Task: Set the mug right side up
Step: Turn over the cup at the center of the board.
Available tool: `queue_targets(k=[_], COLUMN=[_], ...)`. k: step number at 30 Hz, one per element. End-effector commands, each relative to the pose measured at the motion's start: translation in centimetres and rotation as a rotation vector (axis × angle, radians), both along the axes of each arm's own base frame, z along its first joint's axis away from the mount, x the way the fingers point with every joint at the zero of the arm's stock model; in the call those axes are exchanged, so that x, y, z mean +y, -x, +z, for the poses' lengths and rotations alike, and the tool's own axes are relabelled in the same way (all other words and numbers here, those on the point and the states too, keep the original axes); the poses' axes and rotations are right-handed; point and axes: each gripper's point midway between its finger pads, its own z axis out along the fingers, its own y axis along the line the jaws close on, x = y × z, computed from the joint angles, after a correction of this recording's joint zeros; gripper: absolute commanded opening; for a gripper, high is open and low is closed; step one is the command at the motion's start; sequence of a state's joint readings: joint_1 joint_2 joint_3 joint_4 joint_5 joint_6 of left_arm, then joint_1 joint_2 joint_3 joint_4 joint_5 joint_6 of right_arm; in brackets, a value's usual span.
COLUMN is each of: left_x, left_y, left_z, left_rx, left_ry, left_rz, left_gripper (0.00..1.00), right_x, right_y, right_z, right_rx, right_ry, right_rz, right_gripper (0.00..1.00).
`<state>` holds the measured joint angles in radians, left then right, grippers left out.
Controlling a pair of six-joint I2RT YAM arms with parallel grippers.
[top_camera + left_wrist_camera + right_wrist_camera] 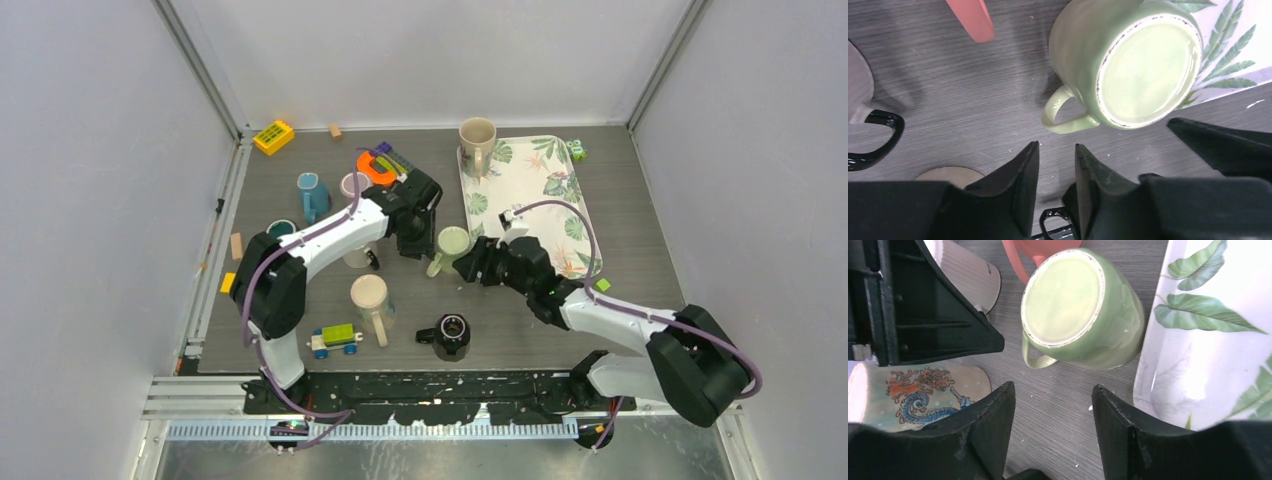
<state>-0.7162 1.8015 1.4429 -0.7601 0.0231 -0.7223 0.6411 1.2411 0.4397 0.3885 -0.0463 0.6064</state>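
Green mug (452, 243): upside down, base up, centre of the top view, on the table (640, 220) just left of the leaf-print tray (540, 190). Left gripper (1055, 147): fingers slightly parted, empty. Right gripper (1050, 387): fingers wide apart, empty.

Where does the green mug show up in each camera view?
Top external: green mug at centre, just left of the leaf-print tray.
Left wrist: green mug upper right, base showing, tray corner beyond.
Right wrist: green mug top centre, tray at right.
Shared landmark: the leaf-print tray.
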Motion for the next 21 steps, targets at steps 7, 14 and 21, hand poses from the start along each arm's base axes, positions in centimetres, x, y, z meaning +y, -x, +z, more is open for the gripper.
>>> queue_targets(k=[7,14,21], left_x=[-1.6,-2.0,-2.8], left_y=[-1.2,-1.1,-0.9], left_z=[0.0,-0.9,-1.8], left_rx=[-0.161,-0.199,-0.204], left_ry=[-0.05,-0.063,-0.068], left_rz=[-0.209,-0.299,-0.362], left_gripper=[0.5,0.54,0.57], right_x=[-3.3,-5.6,-6.5], right_y=[-1.9,-2.0,-2.2], right_z=[4.5,6.1,5.7], right_rx=[-0.03,-0.049,-0.018], right_ry=[0.023,0.027,0.04], right_rz=[-0.19,-0.276,-0.319], right_gripper=[0.87,1.0,1.0])
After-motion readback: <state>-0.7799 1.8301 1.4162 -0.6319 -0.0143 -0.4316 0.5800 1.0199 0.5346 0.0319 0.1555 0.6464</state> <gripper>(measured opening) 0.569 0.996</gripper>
